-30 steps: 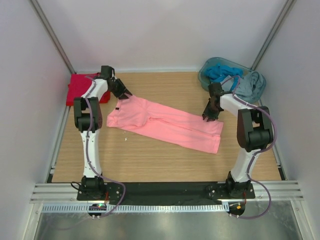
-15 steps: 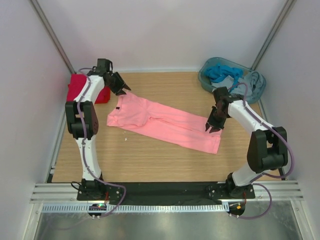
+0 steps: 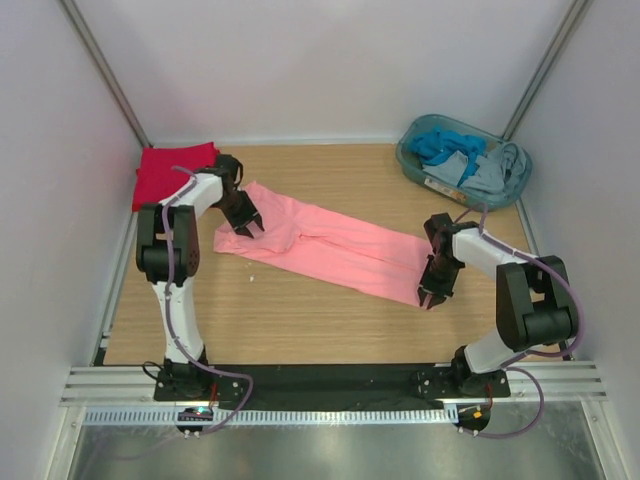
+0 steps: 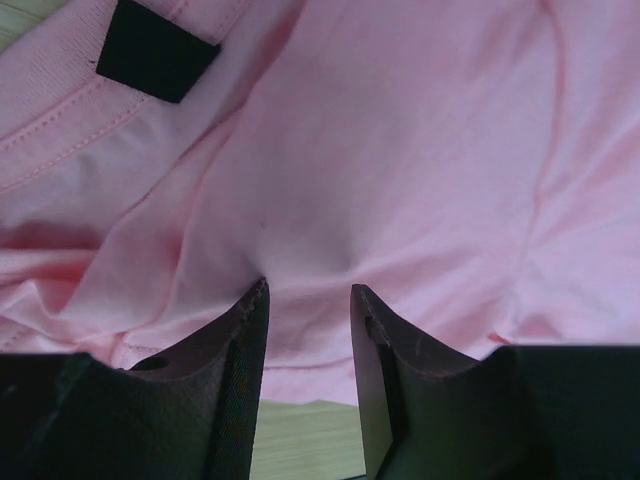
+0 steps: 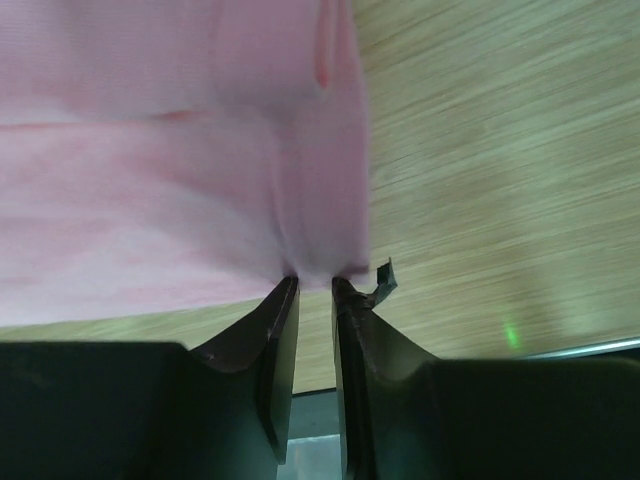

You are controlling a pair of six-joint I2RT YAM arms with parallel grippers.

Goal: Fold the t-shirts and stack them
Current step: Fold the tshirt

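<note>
Currently the salmon-pink t-shirt (image 3: 330, 250) lies as a long narrow strip, diagonal across the wooden surface (image 3: 330, 330), with the collar end left and the hem end right. The red t-shirt (image 3: 168, 170) sits in the far left corner, looks already folded, and is well apart from the pink one. A basket (image 3: 402, 158) of blue and grey cloth is at the far right, not involved.

Right claw (image 5: 312, 280): nearly closed, fingertips still a little apart around the near hem corner of the pink tee. There is no bite yet, only the very edge of the cloth between the tips.

Left claw (image 4: 308, 292): jaws apart, tips pressed into the cloth a little below the dark neck label (image 4: 155, 50). Cloth lies smooth between them, and I see no closed pinch.

My read is that this is the setup for a crosswise fold of the strip.

Risks from here:
- The right corner slips out on lift — only the very edge is between the tips, and drag on the surface would pull it free.
- The left claw closes on the top layer only — the strip is layered, so the lower layers would lie flat and the fold would open up.
- Uneven lift between the arms skews the strip, giving a crooked packet that stacks badly on the red one.
- Wrinkles near the collar get folded in.
</note>
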